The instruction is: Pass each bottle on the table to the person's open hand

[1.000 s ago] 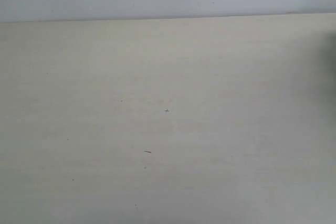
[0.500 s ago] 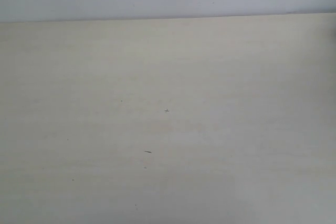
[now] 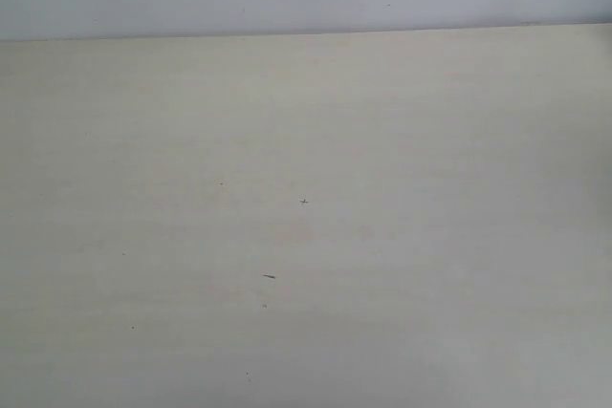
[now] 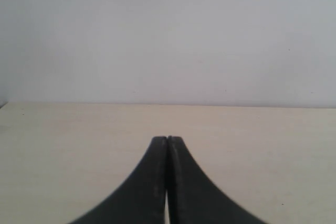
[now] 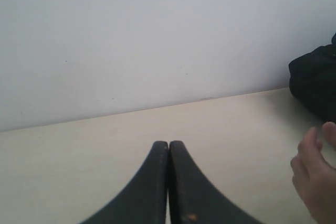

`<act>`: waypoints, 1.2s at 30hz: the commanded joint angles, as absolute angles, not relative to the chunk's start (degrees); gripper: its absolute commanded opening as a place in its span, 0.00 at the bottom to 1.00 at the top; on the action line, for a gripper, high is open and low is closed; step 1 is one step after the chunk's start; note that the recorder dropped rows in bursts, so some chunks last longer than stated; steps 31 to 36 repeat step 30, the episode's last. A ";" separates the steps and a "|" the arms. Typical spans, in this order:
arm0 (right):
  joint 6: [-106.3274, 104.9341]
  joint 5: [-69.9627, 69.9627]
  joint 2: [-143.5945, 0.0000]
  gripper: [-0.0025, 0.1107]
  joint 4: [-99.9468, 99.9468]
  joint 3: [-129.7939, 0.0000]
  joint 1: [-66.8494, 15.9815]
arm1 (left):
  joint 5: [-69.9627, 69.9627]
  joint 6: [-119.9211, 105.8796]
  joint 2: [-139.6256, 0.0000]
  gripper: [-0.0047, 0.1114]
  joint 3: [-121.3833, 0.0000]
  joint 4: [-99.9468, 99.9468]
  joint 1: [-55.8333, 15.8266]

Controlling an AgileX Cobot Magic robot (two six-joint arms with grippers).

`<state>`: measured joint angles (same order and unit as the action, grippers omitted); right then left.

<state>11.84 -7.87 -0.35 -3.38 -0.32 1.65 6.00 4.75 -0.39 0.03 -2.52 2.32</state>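
Table (image 3: 402,140) below; left fingers (image 4: 149,182), right fingers (image 5: 149,182) pressed fully together, empty.

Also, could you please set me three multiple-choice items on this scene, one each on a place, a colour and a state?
1. Which view shows the person's bare hand?
A. exterior view
B. left wrist view
C. right wrist view

2. What colour is the wide flat tabletop?
A. cream-beige
B. dark green
C. red

3. How does the black curved-fingered left gripper stand?
A. wide open
B. shut and empty
C. shut on a bottle

Answers:
1 C, only that view shows the hand.
2 A, the surface is pale beige throughout.
3 B, its fingers meet with nothing between them.
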 commanded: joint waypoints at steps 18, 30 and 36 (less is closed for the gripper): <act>12.03 -7.65 0.00 0.02 -2.69 0.00 1.94 | 5.75 4.71 0.00 0.04 0.00 -2.37 2.17; 12.03 -7.65 0.00 0.02 -2.69 0.00 1.94 | 5.75 4.71 0.00 0.04 0.00 -2.37 2.17; 12.03 -7.65 0.00 0.02 -2.69 0.00 1.94 | 5.75 4.71 0.00 0.04 0.00 -2.37 2.17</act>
